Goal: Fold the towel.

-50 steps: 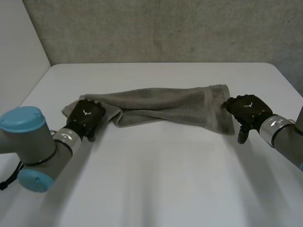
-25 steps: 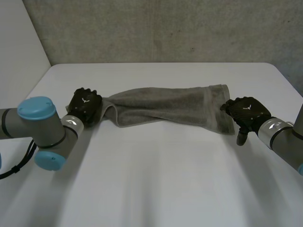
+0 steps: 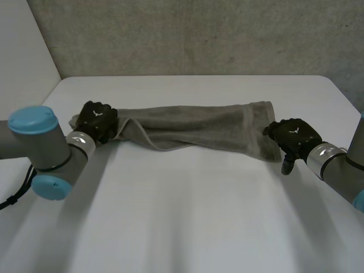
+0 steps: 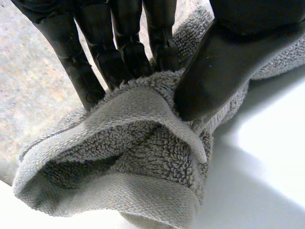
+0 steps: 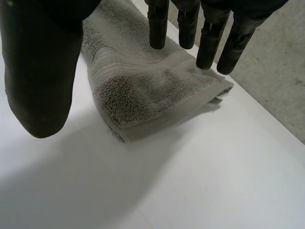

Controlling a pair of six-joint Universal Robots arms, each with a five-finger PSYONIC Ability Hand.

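Two arms are entering at the lower corners of the head view, the left arm point(image 3: 40, 151) at lower left and the right arm point(image 3: 341, 170) at lower right, over the bare near half of the table point(image 3: 187, 222). Farther in, the left hand point(image 3: 96, 120) is sitting at middle left on one end of the towel point(image 3: 199, 126). In its wrist view the thumb point(image 4: 224, 71) is pressing a bunched fold of cloth against the fingers point(image 4: 124, 52), so this hand is clamped on the towel. The right hand point(image 3: 293, 135) is sitting at middle right, at the towel's other end. In its wrist view its fingers point(image 5: 209, 43) are hanging straight over the hemmed corner, thumb apart, gripping nothing. The towel is lying as a long, loosely doubled band across the frame's centre, its long axis running left to right from hand to hand, so the cloth is lying inward of each hand along that axis. By this reading, the coming move is hinging on the right hand closing on its end. Beyond, the table's far edge is meeting a grey wall point(image 3: 187, 34).
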